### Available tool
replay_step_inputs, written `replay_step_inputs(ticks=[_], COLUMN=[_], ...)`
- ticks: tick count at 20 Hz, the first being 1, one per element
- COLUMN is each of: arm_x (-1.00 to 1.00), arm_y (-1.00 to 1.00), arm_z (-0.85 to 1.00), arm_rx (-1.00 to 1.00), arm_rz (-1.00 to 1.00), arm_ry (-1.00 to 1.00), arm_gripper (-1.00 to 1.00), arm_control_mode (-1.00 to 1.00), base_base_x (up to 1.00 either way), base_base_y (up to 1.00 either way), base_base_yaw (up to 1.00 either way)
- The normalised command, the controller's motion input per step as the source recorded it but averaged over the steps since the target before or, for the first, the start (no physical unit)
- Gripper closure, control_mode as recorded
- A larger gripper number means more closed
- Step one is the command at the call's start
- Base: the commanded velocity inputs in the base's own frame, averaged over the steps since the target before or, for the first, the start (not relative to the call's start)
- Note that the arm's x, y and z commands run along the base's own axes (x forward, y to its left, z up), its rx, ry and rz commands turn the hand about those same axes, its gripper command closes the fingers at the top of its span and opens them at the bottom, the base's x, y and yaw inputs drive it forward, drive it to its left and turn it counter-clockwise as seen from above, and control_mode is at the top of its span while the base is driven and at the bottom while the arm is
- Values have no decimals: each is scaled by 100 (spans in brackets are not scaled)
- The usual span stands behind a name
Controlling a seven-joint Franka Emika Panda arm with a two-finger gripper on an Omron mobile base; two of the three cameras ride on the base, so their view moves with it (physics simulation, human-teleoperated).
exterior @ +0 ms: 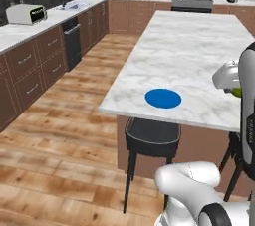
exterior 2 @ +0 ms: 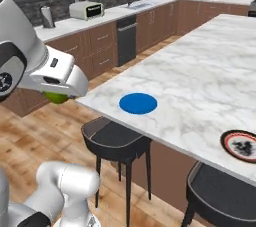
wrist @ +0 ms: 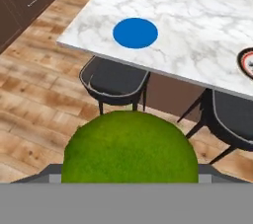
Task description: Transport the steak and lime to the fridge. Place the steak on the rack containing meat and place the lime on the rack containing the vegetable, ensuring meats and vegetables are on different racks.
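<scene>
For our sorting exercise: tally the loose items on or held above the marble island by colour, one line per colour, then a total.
Blue: 1, the blue disc
Green: 1, the lime, held in the gripper
Black with red rim: 1, the plate
Total: 3

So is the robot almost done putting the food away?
Not yet. The claw is holding the lime up off the floor beside the marble island, so picking it up looks done. No fridge is in sight, so the lime still has to be carried there and shelved. The steak isn't visible here either.
</scene>
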Motion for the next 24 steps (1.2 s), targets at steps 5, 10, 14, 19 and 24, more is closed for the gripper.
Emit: replay_step_inputs(ticks=[5,10,14,19,24], arm_x=[0,0,0,0,0], arm_y=[0,0,0,0,0], arm_z=[0,0,0,0,0], arm_rx=[0,0,0,0,0], arm_rz=[0,0,0,0,0], arm_ry=[0,0,0,0,0], arm_gripper=[100,100,100,100,100], arm_control_mode=[100,100,100,100,100], base_base_x=[-90,-25,0,32,99], base_base_y=[-90,-100,-100,-100,-96], base_base_yaw=[-30,-51,-51,-35,-2])
